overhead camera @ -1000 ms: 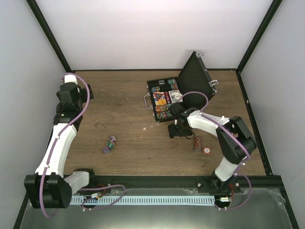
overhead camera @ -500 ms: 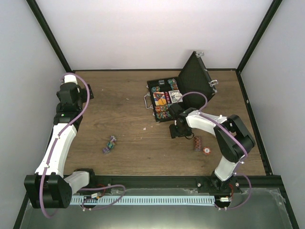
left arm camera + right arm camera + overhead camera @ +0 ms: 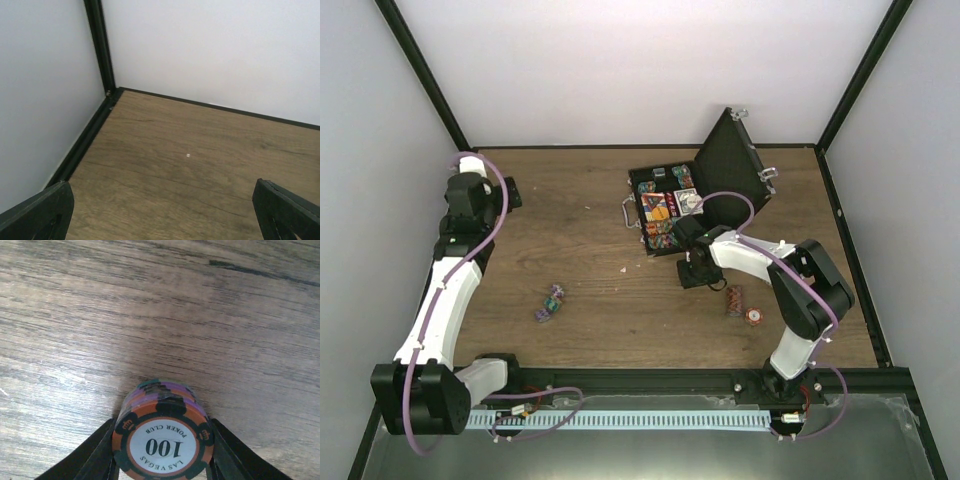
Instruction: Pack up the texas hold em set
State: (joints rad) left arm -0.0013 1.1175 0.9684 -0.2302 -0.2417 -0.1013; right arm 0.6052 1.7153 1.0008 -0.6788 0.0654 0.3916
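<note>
Right wrist: chip stack (image 3: pixel 162 442) between right pincer (image 3: pixel 162 432)

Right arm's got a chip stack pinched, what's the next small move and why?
Probably lift the right gripper and carry it toward the open case. Its fingers clamp a chip stack over the bare table, beside the case's near edge, not over it.
</note>
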